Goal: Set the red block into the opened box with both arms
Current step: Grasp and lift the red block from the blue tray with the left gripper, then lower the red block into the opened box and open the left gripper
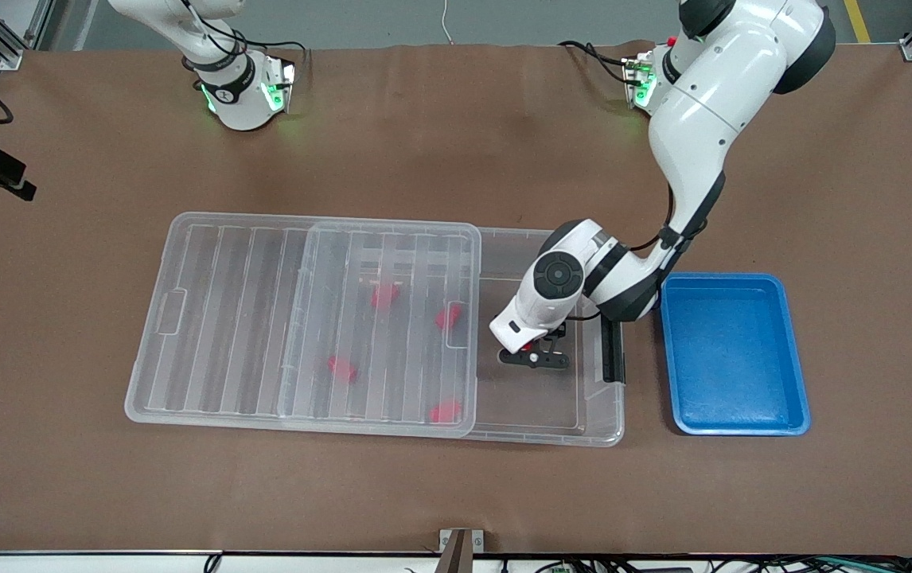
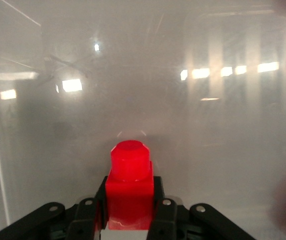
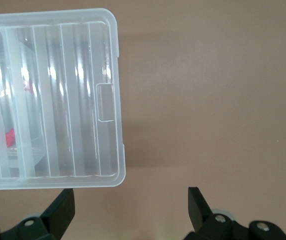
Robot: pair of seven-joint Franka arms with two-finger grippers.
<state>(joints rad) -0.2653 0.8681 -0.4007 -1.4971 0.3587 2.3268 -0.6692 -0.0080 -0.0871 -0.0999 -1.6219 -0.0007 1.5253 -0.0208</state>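
The clear box [image 1: 595,414] lies mid-table, its ribbed lid [image 1: 225,318] slid toward the right arm's end, leaving the end by the black latch bar [image 1: 613,350] uncovered. My left gripper [image 1: 534,354] is down inside that uncovered part, shut on a red block [image 1: 528,346]. In the left wrist view the red block [image 2: 129,175] sits clamped between the fingers of the left gripper [image 2: 129,200], just above the box floor. My right gripper [image 3: 131,195] hangs open over bare table beside the lid's corner [image 3: 108,100]; it is at the left edge of the front view.
Several more red blocks [image 1: 384,296] lie in the box under the lid. A blue tray [image 1: 790,350] stands beside the box toward the left arm's end of the table, close to the left arm's elbow.
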